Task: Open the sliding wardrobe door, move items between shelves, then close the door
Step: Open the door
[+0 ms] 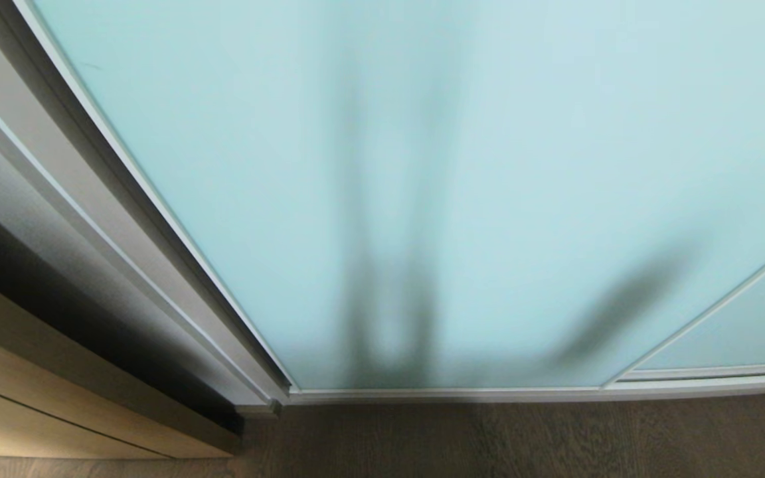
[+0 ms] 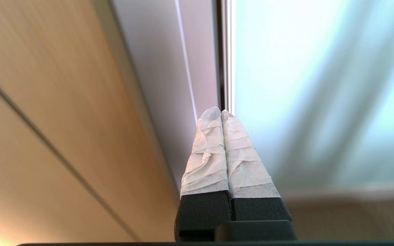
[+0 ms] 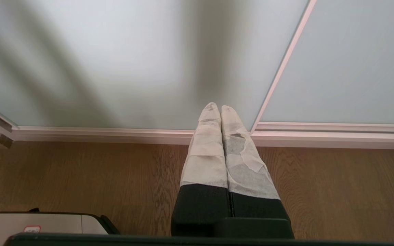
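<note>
The sliding wardrobe door (image 1: pixel 462 166) was fully closed and filled the head view from 10 to 3 o'clock, its frosted glass showing only dim shadows. No basket, bag or shelf was visible; they were presumably behind the glass.

The left gripper (image 2: pixel 221 112) was clenched, its taped fingers (image 2: pixel 205 153) pressed together with nothing between them, and it pointed at the seam where the door's white frame (image 2: pixel 229 61) met the grey jamb (image 2: pixel 169 68). Whether the tips touched the frame could not be told. The right gripper (image 3: pixel 220 108) was likewise clenched and empty, hanging over the wood floor (image 3: pixel 80 171) toward the bottom rail (image 3: pixel 115 134).

The likely next step was to catch the door's edge and push it aside. With smooth tape on a narrow frame, the tips could skate off onto the glass, or wedge in the gap against the jamb and stall the door.

The head view showed neither arm. The left wrist view showed the light wood cabinet front (image 2: pixel 46 119) close beside the gripper. The right wrist view showed a second panel's frame (image 3: pixel 286 58) at 1 o'clock and part of the robot's base (image 3: pixel 46 223) at 7 o'clock.
</note>
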Available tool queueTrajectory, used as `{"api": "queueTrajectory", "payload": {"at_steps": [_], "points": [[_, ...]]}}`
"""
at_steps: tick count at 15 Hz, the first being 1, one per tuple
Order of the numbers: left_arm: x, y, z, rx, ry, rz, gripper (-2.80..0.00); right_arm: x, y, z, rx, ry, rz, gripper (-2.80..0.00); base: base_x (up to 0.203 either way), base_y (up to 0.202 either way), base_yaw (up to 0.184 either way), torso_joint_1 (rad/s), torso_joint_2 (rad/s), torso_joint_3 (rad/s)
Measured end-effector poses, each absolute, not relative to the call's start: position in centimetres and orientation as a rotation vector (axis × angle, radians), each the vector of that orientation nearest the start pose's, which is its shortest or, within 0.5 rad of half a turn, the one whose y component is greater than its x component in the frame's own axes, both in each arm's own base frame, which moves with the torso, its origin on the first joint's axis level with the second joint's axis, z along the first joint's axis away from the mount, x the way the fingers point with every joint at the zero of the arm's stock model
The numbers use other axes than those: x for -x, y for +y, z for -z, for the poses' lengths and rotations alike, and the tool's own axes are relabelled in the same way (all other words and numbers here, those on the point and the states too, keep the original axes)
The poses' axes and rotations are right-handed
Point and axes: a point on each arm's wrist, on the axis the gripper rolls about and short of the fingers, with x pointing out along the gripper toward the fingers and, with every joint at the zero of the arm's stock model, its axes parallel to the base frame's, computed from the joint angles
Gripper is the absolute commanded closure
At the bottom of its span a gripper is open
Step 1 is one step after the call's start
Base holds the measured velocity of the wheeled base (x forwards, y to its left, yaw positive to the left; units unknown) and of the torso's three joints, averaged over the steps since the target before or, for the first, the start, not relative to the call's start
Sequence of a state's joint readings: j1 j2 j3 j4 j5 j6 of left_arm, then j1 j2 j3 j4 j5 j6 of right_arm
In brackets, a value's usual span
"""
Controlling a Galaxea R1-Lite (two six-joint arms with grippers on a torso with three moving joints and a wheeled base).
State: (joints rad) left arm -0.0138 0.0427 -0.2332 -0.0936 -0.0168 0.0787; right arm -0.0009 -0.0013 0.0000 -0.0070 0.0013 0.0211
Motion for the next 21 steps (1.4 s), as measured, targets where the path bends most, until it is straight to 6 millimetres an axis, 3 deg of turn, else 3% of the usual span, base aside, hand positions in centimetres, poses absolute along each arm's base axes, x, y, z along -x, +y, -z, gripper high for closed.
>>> {"api": "queueTrajectory", "payload": {"at_steps": [2, 4, 10, 16, 21], "points": [[4.3, 0.0, -18.1, -0.086, -0.338, 0.021, 0.00, 2.3, 0.0, -7.6, -0.021, -0.009, -0.001, 0.00, 0.000, 0.000, 0.000, 0.000, 0.00, 0.000], [2.9, 0.0, -21.2, -0.091, -0.386, 0.020, 0.00, 2.3, 0.0, -7.6, -0.021, -0.008, -0.001, 0.00, 0.000, 0.000, 0.000, 0.000, 0.00, 0.000], [-3.8, -0.1, -28.0, -0.091, -0.624, 0.007, 0.00, 2.3, 0.0, -7.6, -0.021, -0.009, -0.001, 0.00, 0.000, 0.000, 0.000, 0.000, 0.00, 0.000], [-7.9, -0.2, -29.8, -0.089, -0.686, 0.008, 0.00, 2.3, 0.0, -7.6, -0.021, -0.009, -0.001, 0.00, 0.000, 0.000, 0.000, 0.000, 0.00, 0.000], [-8.6, -0.1, -29.5, -0.082, -0.654, -0.013, 0.00, 2.3, 0.0, -7.6, -0.021, -0.009, -0.001, 0.00, 0.000, 0.000, 0.000, 0.000, 0.00, 0.000]]}}
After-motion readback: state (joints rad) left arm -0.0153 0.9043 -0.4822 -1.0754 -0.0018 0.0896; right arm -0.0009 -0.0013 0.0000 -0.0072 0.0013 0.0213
